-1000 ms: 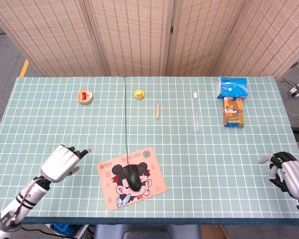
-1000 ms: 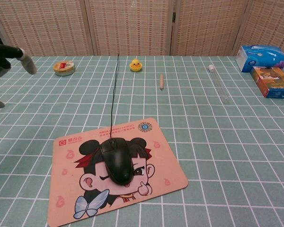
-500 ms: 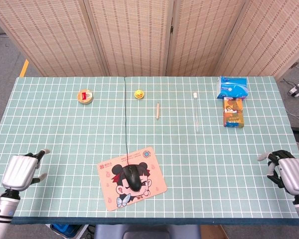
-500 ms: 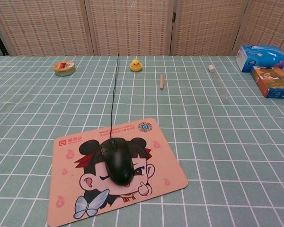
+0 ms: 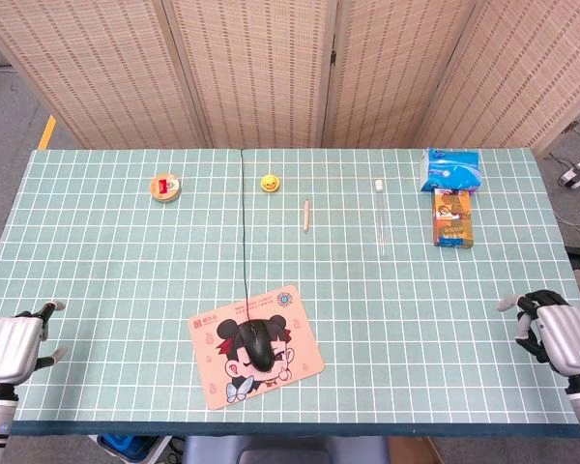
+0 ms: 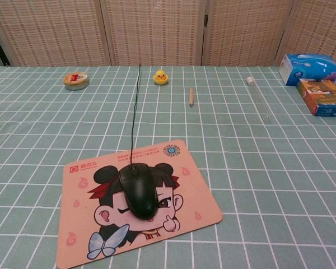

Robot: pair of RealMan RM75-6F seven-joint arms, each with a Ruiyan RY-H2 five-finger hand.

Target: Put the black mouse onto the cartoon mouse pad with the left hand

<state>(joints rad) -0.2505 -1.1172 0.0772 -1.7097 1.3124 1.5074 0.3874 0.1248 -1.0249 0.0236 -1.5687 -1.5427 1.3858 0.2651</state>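
The black mouse [image 5: 260, 343] [image 6: 139, 189] lies on the pink cartoon mouse pad [image 5: 213, 327] [image 6: 190, 168], near the table's front edge. Its black cable [image 5: 243, 222] [image 6: 135, 106] runs straight back across the table. My left hand [image 5: 12, 343] hangs at the table's front left corner, far left of the pad, with fingers apart and nothing in it. My right hand [image 5: 554, 329] sits at the table's right edge, empty, fingers loosely curled and apart. Neither hand shows in the chest view.
At the back stand a small round tin [image 5: 165, 187], a yellow duck toy [image 5: 269, 183], a wooden stick [image 5: 306, 215] and a clear tube [image 5: 380, 227]. A blue tissue pack [image 5: 450, 169] and an orange box [image 5: 452, 217] lie at the back right.
My left hand has drawn back from beside the pad to the front left corner and left the chest view. The mouse stays on the pad. The right hand barely shifted.
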